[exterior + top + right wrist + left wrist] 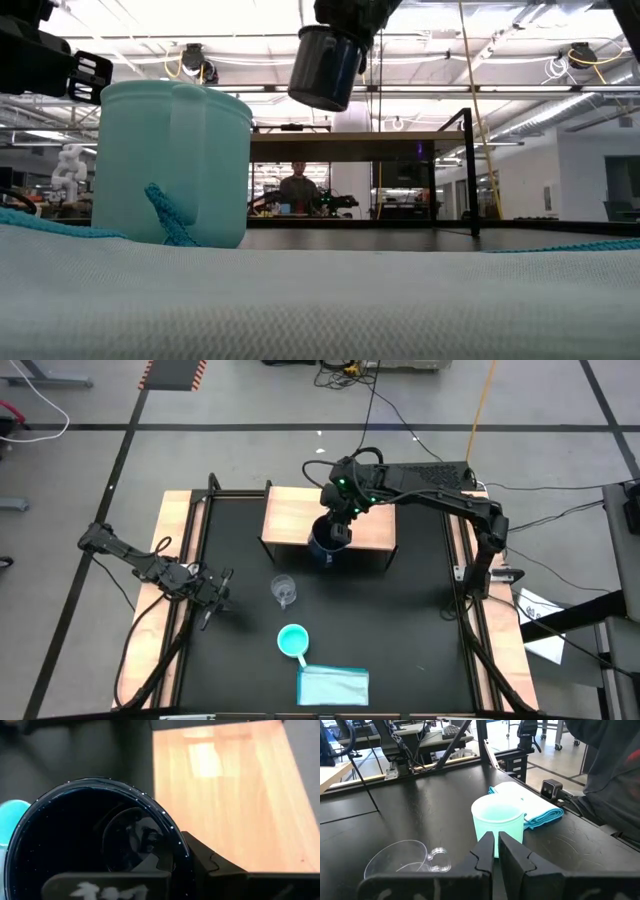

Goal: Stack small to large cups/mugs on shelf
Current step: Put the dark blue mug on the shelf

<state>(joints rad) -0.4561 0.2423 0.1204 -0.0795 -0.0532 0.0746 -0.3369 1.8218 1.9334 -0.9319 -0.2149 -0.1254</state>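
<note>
Black and wood-edged, the surface (400, 610) carries the shelf (300, 520) at its far side, and every place below is given from that shelf. The right pincer (338, 532) is clamped on the rim of the navy mug (327, 542), one finger inside and one outside, holding it lifted just off the shelf's near edge. The mug's long axis runs roughly upright, mouth up, though the low view shows it tipped a little. To set it down well, I judge it should clear the edge, level out, then lower onto the bare wood. The glass cup (284, 591) stands nearer than the shelf, mouth up; the turquoise mug (292, 641) farther still, beside the cloth (333, 685). Its handle points away from the shelf. The left pincer (218, 598), fingers together and empty, waits well off to the shelf's left.
</note>
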